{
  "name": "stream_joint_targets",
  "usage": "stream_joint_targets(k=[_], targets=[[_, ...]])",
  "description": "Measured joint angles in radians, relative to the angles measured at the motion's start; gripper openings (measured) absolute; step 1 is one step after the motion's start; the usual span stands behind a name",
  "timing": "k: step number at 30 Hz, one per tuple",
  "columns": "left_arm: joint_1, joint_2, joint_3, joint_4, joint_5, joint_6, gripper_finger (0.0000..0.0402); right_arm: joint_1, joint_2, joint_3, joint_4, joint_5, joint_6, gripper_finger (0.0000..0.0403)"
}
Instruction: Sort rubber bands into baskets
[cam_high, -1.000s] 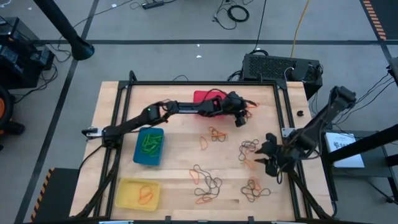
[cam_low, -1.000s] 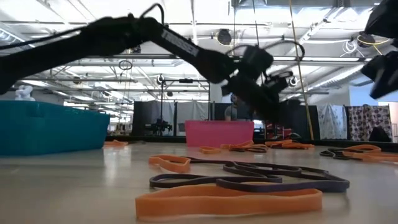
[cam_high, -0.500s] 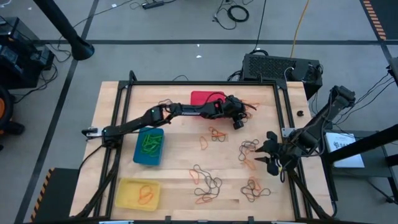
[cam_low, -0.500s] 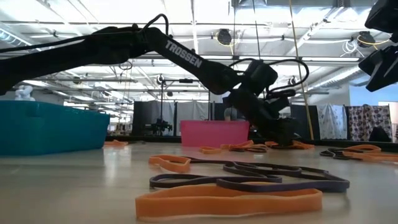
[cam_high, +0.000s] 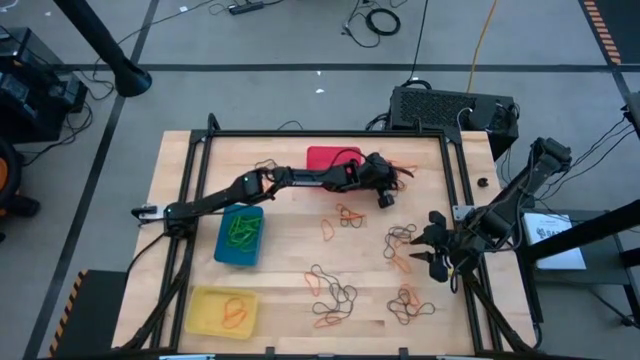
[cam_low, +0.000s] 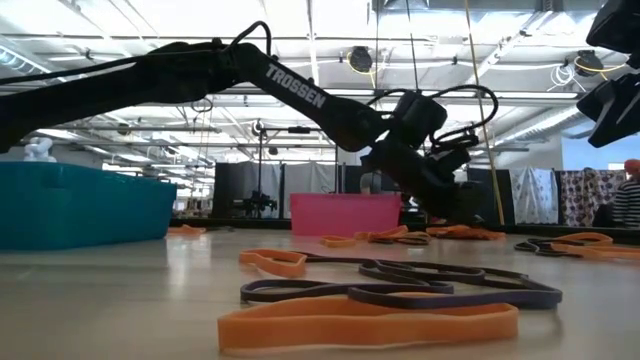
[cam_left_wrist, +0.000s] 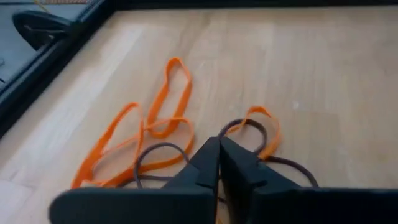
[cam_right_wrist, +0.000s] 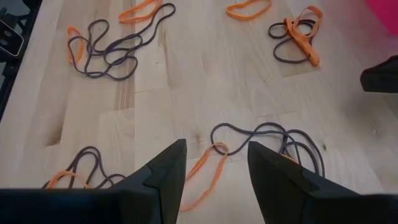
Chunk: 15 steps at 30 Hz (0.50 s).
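Note:
Orange and dark rubber bands lie in loose clusters on the wooden table (cam_high: 290, 215). My left gripper (cam_high: 390, 183) (cam_left_wrist: 219, 142) reaches past the red basket (cam_high: 328, 158) (cam_low: 345, 213) to the far cluster (cam_left_wrist: 155, 134) and is shut there. The blue basket (cam_high: 222, 250) holds green bands and the yellow basket (cam_high: 195, 300) holds orange ones. At the table's right side my right gripper (cam_high: 428, 250) (cam_right_wrist: 216, 144) hangs open above a dark and orange tangle (cam_right_wrist: 261, 140), touching nothing. My left gripper has its two fingertips together on a dark rubber band (cam_left_wrist: 245, 124) in the far cluster, coming in slanting downward from the table's left. The band's loops run out on both sides of the tips and lie flat on the table. The tips hide the exact spot.
More band clusters lie mid-table (cam_high: 345, 215), near the front (cam_high: 335, 295) and front right (cam_high: 408, 305). A black frame rail (cam_high: 455, 180) runs round the work area, and a black box (cam_high: 450, 105) stands beyond the far edge.
My left gripper has sunk toward the far cluster of bands beside the red basket, and its fingers have come together there. The bands lie as they did. My right arm has kept still.

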<state>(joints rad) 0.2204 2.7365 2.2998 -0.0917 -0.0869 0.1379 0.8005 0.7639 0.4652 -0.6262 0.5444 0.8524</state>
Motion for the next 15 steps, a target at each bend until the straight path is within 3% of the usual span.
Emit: stream_joint_targets(k=[11, 15], targets=[[-0.011, 0.000, 0.013, -0.028, 0.000, 0.001, 0.0003, 0.000, 0.000, 0.000, 0.001, 0.000, 0.067, 0.0164], [-0.012, 0.000, 0.013, -0.033, -0.018, 0.007, 0.0018, 0.000, 0.000, 0.000, 0.001, 0.000, 0.071, 0.0164]])
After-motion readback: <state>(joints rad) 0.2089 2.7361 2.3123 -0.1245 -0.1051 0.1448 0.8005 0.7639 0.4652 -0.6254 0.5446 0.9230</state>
